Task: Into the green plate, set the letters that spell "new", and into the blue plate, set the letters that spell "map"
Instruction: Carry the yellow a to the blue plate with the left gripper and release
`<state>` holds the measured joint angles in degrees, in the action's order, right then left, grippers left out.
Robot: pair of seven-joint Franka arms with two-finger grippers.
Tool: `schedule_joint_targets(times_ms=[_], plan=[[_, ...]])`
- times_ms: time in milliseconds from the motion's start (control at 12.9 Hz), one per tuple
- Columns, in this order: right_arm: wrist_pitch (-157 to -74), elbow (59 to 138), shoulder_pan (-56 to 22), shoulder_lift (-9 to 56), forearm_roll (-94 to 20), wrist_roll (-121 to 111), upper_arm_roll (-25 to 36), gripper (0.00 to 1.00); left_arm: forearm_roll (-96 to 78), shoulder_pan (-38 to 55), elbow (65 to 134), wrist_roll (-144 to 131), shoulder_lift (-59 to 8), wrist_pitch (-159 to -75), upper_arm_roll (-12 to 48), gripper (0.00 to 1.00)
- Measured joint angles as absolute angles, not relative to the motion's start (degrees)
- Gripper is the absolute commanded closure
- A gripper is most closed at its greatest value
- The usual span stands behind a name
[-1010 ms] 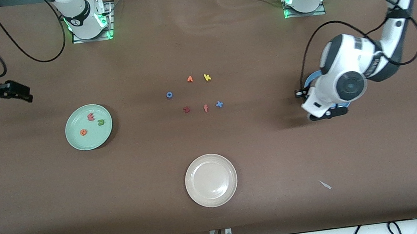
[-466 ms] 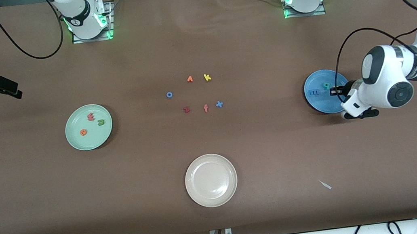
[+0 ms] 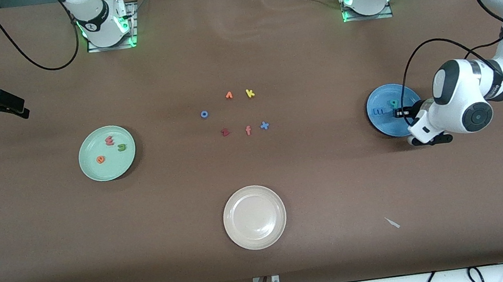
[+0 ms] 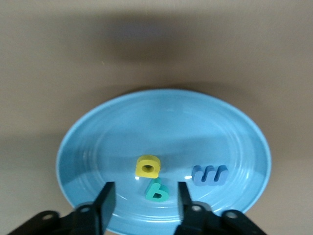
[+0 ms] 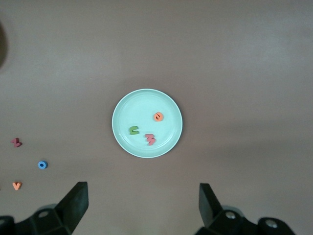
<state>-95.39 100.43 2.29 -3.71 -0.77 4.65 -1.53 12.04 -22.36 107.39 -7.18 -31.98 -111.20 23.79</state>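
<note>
Over the blue plate [image 3: 384,122], left gripper [image 4: 144,201] half open

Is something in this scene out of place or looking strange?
One small oddity: a pale scrap lies on the table, nearer the front camera than the blue plate, toward the left arm's end. It belongs to no letter group. Nothing looks spilled.

n, e, w [image 3: 109,141] in green plate [image 3: 93,170]; m, a, p [image 4: 147,167] in blue plate [image 4: 146,117]; loose letters [image 3: 248,130] between.
</note>
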Motion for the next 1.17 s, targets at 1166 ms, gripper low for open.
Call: schedule_joint_targets(times_ms=[1166], plan=[[-95.3, 100.2, 2.3, -3.8, -0.8, 4.6, -1.5, 0.0, 10.4, -23.4, 79.8, -4.4, -17.1, -88.5, 29.3, 0.0]])
